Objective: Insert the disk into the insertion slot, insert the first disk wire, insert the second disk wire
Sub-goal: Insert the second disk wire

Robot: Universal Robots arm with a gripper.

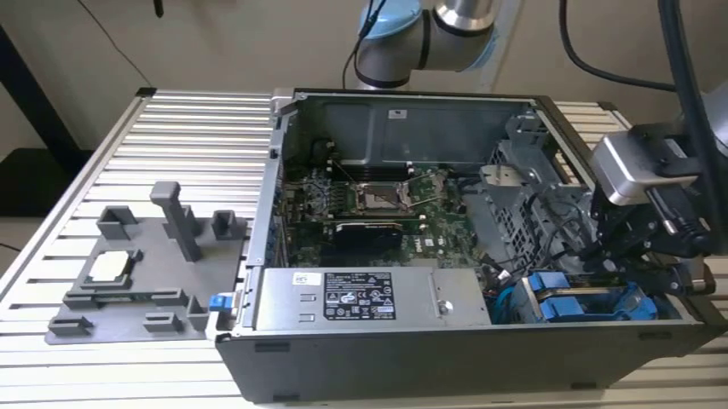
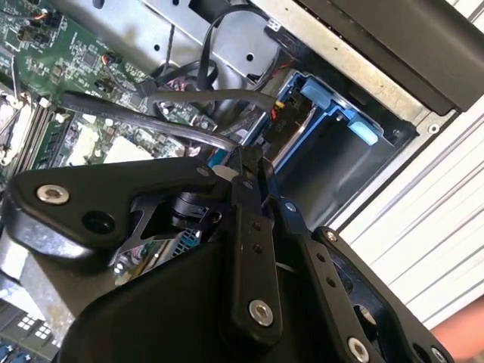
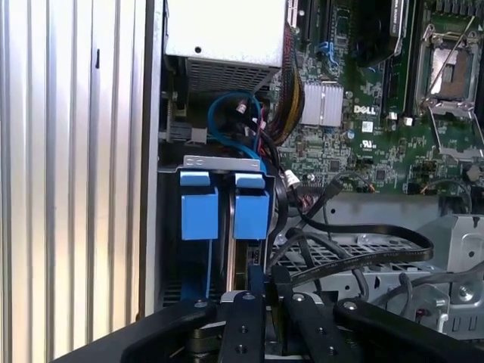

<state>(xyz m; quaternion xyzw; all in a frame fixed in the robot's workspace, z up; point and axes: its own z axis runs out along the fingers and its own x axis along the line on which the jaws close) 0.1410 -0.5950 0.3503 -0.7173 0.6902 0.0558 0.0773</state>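
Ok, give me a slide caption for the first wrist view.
Gripper poised above the blue-framed disk seated in its insertion slot.

Gripper [image 3: 265,299] linkage: matt black with silver screw heads in both wrist views. Just ahead of its tips, the disk [image 3: 250,215] shows a bright blue frame and end tab; a second bright blue tab [image 3: 199,214] stands beside it in the grey sheet-metal insertion slot [image 3: 219,162]. Beyond these, a blue cable [image 3: 227,121] loops among yellow, red and black wires [image 3: 286,98]. Farther off, the motherboard [image 3: 363,128] is green with a silver heatsink. Power supply box [image 1: 370,298] — grey, bearing a black-and-white sticker. Computer case [image 1: 455,358] — dark grey. Table [image 1: 193,128] — pale silver ribbed slats; the fixture [image 1: 142,273] on it is grey.
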